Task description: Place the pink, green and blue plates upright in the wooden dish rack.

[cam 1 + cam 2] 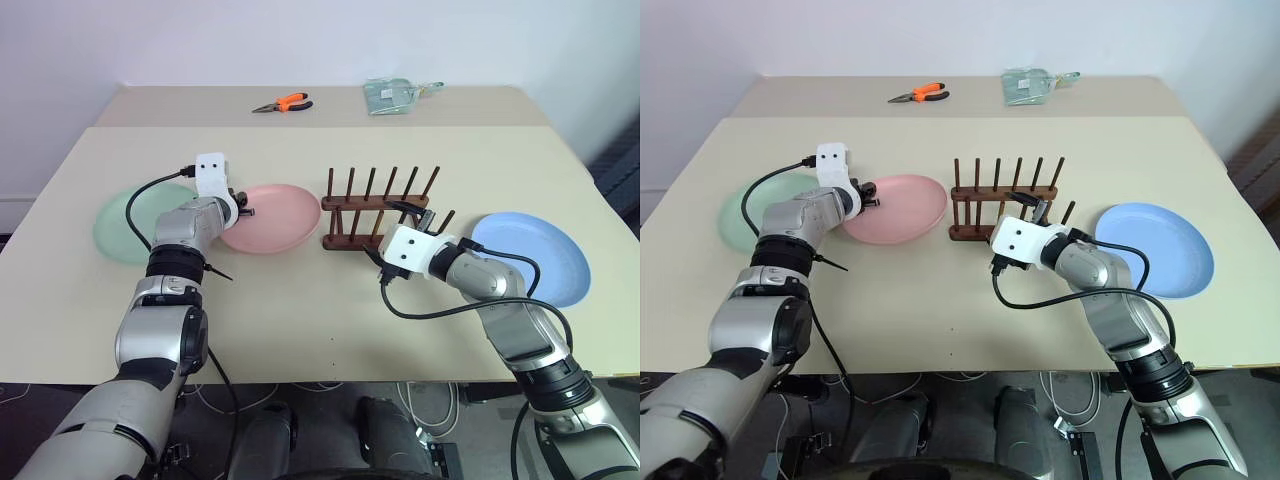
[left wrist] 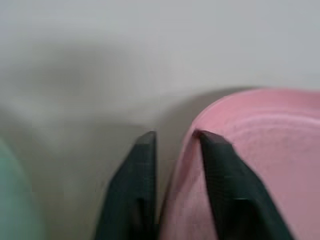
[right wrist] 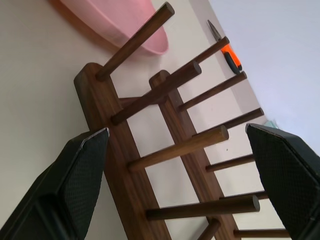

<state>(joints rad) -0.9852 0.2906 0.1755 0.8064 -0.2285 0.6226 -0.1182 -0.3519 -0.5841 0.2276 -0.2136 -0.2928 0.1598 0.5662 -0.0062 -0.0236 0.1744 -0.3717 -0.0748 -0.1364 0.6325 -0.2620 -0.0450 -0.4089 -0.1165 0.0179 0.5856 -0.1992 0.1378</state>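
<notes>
The pink plate (image 1: 270, 217) lies flat on the table, just left of the wooden dish rack (image 1: 375, 205). My left gripper (image 1: 243, 208) is at the plate's left rim. In the left wrist view its fingers (image 2: 220, 165) stand close together with the pink rim (image 2: 187, 165) between them, not yet pinched. The green plate (image 1: 118, 225) lies flat to the left, partly behind my left arm. The blue plate (image 1: 540, 255) lies flat at the right. My right gripper (image 3: 176, 130) is open, its jaws wide at the near right end of the empty rack.
Orange-handled pliers (image 1: 283, 103) and a clear plastic bag (image 1: 392, 95) lie on the far table. The table's front edge (image 1: 330, 380) runs close below my arms. Cables hang from both wrists.
</notes>
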